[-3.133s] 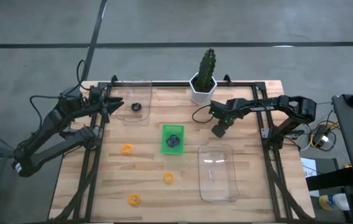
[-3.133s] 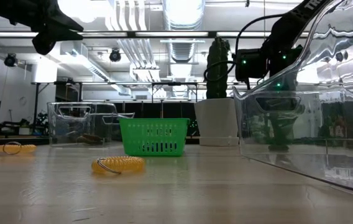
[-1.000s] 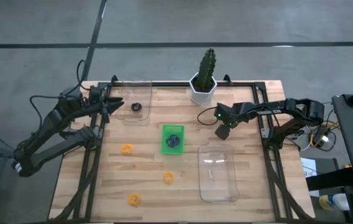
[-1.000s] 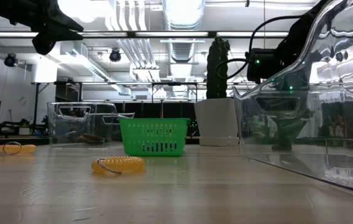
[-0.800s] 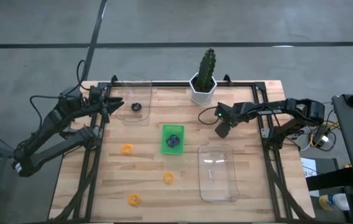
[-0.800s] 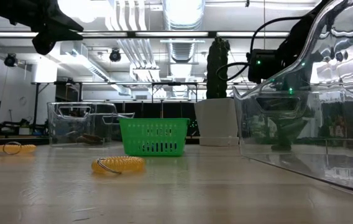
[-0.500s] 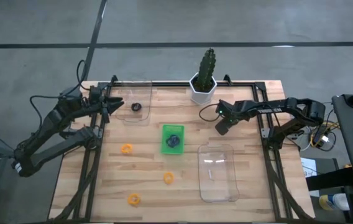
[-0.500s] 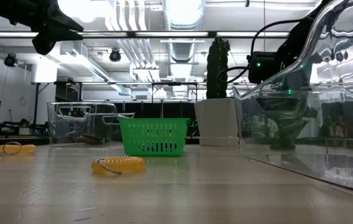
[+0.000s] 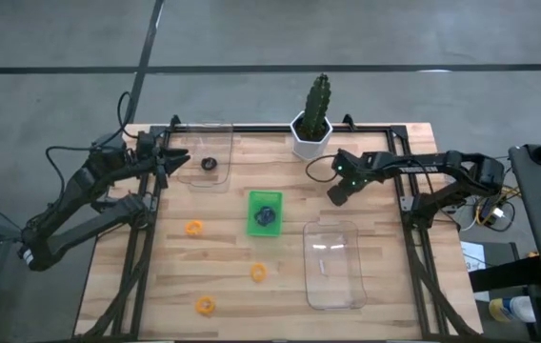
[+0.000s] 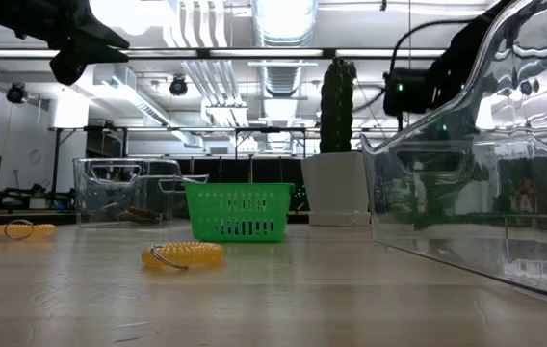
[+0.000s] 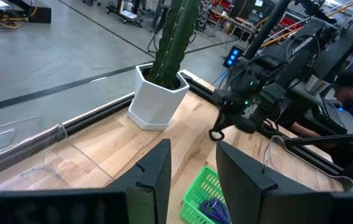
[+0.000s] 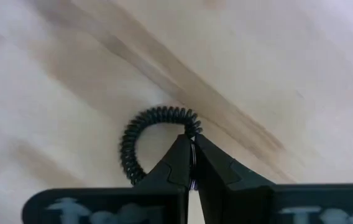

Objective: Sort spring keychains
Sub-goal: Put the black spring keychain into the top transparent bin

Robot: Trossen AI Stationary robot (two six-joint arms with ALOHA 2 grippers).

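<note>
Wooden slat table (image 9: 251, 305), viewed from above, carries the whole sort. Nearest the front edge lie three orange keychains (image 9: 205, 305), loose and well apart, with a clear bin (image 9: 335, 264) to their right. At mid-table stands the green tray (image 9: 264, 212), already holding a dark coil. Beyond it, right of centre, the right gripper (image 9: 333, 197) has its fingers pinched fully together on the metal ring of a black keychain (image 12: 155, 137), which hangs or lies just over the bare boards. Judgement: the pick is made; the next move calls for a lift and a carry to the far-left clear bin (image 9: 204, 155), where another black coil sits. The potted cactus (image 9: 313, 119) stands near that route and needs clearance. Left gripper (image 9: 177, 164) waits beside the far-left bin, fingers partly apart, holding nothing.
</note>
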